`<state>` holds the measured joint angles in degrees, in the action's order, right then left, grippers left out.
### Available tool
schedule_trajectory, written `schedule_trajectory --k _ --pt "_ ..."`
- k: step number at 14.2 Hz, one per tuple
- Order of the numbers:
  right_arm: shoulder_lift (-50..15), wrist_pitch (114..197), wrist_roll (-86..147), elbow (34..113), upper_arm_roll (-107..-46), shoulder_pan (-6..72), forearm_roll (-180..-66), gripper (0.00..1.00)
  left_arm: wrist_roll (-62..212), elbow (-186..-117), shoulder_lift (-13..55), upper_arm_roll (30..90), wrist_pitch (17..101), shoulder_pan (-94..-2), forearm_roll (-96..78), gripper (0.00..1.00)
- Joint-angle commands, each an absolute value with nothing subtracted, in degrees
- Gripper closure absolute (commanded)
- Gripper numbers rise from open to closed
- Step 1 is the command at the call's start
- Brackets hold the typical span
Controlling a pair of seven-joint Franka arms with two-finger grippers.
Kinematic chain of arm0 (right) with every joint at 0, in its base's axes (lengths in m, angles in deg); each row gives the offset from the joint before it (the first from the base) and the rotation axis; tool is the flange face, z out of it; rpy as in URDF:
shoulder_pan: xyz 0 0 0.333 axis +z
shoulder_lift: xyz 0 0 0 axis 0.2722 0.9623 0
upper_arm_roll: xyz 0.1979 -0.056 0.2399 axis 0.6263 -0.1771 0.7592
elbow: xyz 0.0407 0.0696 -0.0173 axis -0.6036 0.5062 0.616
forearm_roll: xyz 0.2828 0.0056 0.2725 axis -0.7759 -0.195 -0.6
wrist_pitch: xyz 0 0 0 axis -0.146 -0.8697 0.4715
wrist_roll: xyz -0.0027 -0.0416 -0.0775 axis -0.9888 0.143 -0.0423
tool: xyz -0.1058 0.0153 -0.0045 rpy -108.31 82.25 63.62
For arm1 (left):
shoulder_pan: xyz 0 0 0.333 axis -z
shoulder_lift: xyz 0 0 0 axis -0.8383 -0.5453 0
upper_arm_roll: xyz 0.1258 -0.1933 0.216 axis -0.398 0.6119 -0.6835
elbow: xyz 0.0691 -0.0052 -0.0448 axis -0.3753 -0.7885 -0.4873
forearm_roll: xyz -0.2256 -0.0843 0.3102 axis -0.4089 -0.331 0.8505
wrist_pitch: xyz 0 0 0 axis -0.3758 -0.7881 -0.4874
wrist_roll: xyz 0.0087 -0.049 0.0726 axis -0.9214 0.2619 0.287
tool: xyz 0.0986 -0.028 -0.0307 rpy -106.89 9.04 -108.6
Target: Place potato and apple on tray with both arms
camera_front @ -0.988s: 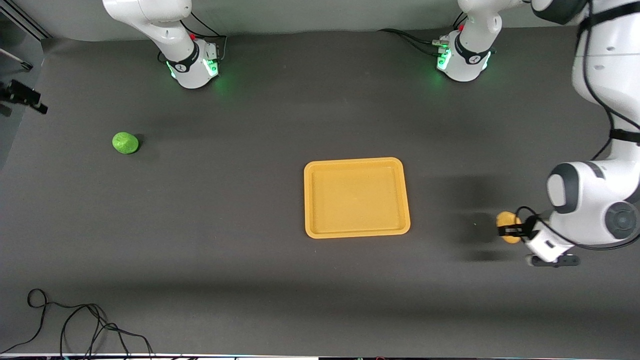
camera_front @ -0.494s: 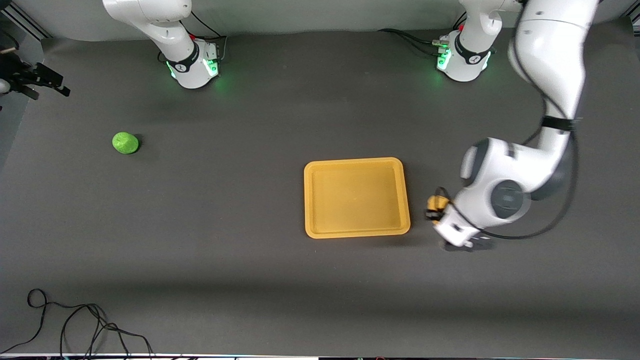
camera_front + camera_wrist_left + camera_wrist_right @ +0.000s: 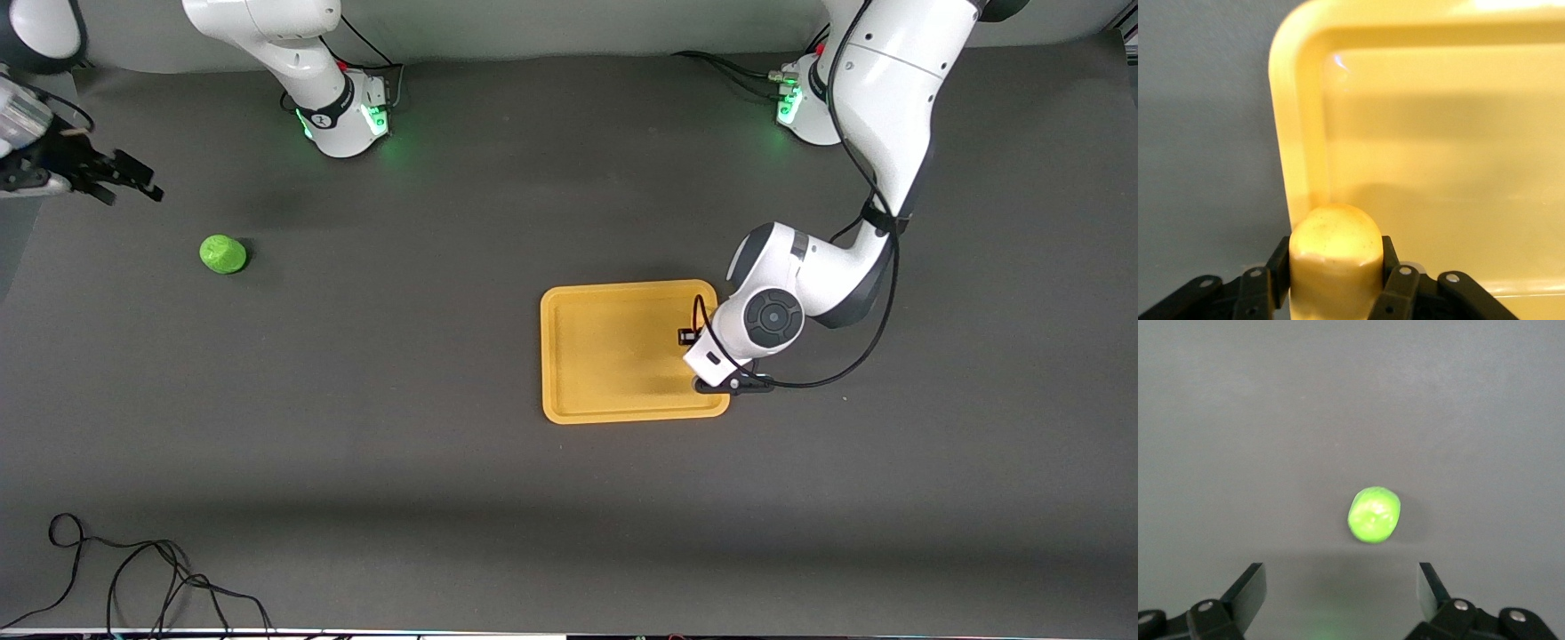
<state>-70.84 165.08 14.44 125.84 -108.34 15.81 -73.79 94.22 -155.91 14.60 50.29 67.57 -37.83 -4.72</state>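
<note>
Jaws, left gripper (image 3: 1331, 293): pressed onto the two sides of the potato (image 3: 1335, 250), which sits between them; the gripper hangs over the tray (image 3: 587, 307), at the tray's end toward the left arm.
Jaws, right gripper (image 3: 1341, 593): spread wide and holding nothing, above the bench (image 3: 444, 498) at the right arm's end; in the right wrist view the apple (image 3: 1373, 514) lies ahead of the gap, not touched.
Potato: small, oval, yellow-orange; it looks light and fairly firm, and its skin seems smooth with a slight shine, so I think it can slip if the grip is weak. The hold across its short width looks good. It is hidden under the wrist in the front view.
Apple: bright green and roundish, alone on the bench, well apart from the tray. It looks light, glossy and a little dimpled; being round, it probably rolls at a small push.
Where to take the apple: I judge it best to come straight down and close across its middle, at the widest part.
Tray: flat with a low rim, and nothing lies on it yet; a round thing may roll inside it, so a low release seems wise.
</note>
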Motion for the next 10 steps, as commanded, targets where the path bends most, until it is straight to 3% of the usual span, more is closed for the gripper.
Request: schedule_trajectory --k 1,5,10 --pt "-61.29 176.83 12.58 128.43 -111.24 16.76 -73.11 0.0 94.16 -156.46 14.19 50.67 69.63 -37.8 -5.67 0.75" --pt "-51.45 192.32 12.76 132.93 -111.77 17.2 -73.63 0.0 94.16 -155.49 13.22 50.67 70.6 -37.71 -5.59 0.07" --pt "-42.64 199.02 12.67 133.02 -111.77 21.15 -79.25 0.0 88.56 -153.82 19.17 50.23 65.26 -41.47 -5.32 0.02"
